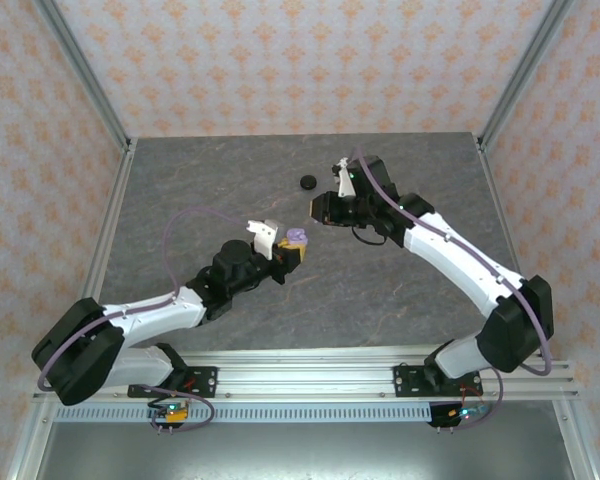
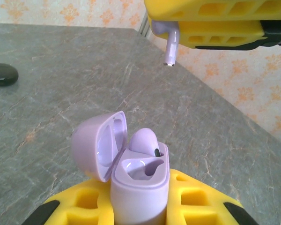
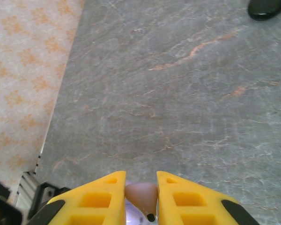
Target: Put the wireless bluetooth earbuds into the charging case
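Our left gripper (image 2: 140,208) clamps the open lavender charging case (image 2: 139,180), one earbud (image 2: 144,140) seated inside; our right gripper (image 3: 140,190) pinches the second earbud (image 3: 141,196) nearby

Overhead camera looks down from behind; close wrist cameras share the black disc (image 2: 1,75).

A grey, marble-veined table (image 1: 230,190) spreads across the cell, with faint orange streaks in its surface. Walls (image 1: 280,60) on three sides carry pale wallpaper with a repeated orange floral motif, and slanted aluminium posts (image 1: 85,70) stand at the back corners. A slotted aluminium rail (image 1: 310,375) runs along the near edge, and the light is soft and even
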